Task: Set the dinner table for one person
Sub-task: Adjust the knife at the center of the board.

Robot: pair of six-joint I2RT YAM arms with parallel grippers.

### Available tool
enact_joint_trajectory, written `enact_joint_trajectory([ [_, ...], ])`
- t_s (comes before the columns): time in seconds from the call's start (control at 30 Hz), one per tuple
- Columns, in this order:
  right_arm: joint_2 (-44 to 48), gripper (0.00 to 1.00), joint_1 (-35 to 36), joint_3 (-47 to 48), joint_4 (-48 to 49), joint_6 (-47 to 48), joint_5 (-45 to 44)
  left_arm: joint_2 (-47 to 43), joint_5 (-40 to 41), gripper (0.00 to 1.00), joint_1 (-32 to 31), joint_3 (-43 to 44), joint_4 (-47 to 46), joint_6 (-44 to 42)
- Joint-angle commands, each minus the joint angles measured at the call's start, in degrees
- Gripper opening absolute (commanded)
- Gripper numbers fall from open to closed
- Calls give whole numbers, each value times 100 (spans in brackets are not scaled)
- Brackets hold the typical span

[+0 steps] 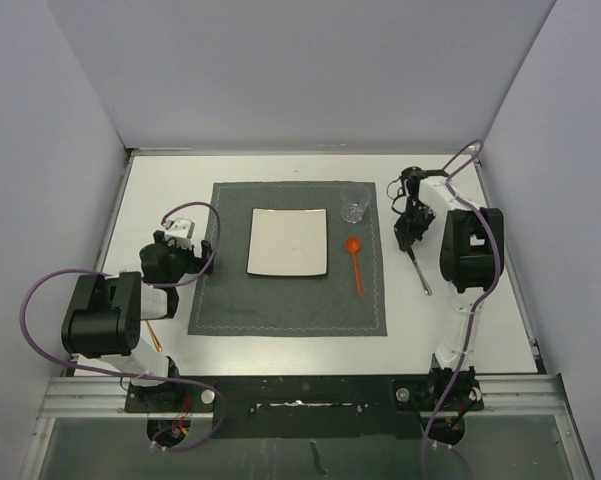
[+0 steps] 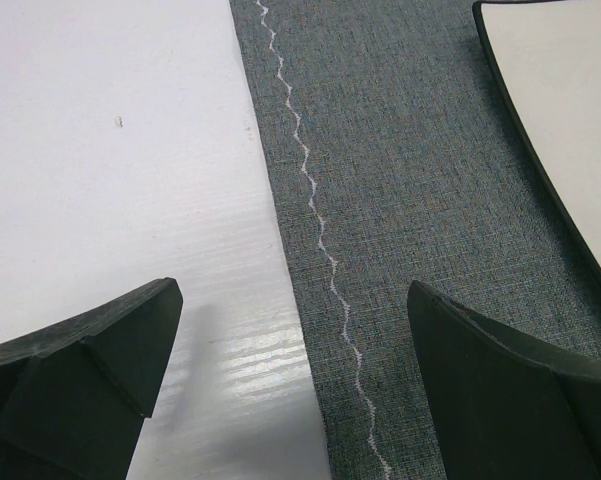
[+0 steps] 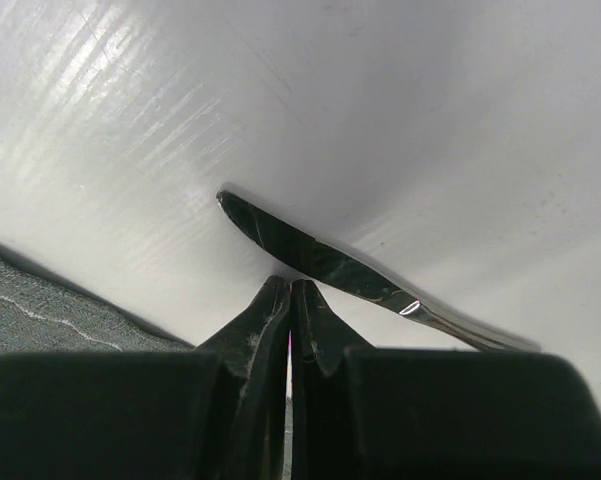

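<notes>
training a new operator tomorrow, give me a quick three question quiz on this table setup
1. True or false: the spoon lies on the plate.
2. Of the left gripper and right gripper, which is open? A) left B) right
3. Fill in: the knife lies on the bare ___, beside the mat.

Key: 1 false, it lies on the mat right of the plate; 2 A; 3 table.

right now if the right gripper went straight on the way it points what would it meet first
Probably the knife: the shut right gripper aims at its blade, lying on the dinner table beside the placemat. Whether the tips touch it is unclear.
</notes>
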State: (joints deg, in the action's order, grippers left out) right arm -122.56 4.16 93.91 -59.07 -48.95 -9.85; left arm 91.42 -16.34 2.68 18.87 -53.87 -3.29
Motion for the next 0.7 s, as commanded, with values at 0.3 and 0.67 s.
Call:
enact_joint_trajectory([
  [0.3,9,0,-267,456,-80,210,-112,52,-57,98,14,-6,-448,17],
  [0.67,604,0,141,516,10,478,417,51,-58,98,13,-6,-451,21],
])
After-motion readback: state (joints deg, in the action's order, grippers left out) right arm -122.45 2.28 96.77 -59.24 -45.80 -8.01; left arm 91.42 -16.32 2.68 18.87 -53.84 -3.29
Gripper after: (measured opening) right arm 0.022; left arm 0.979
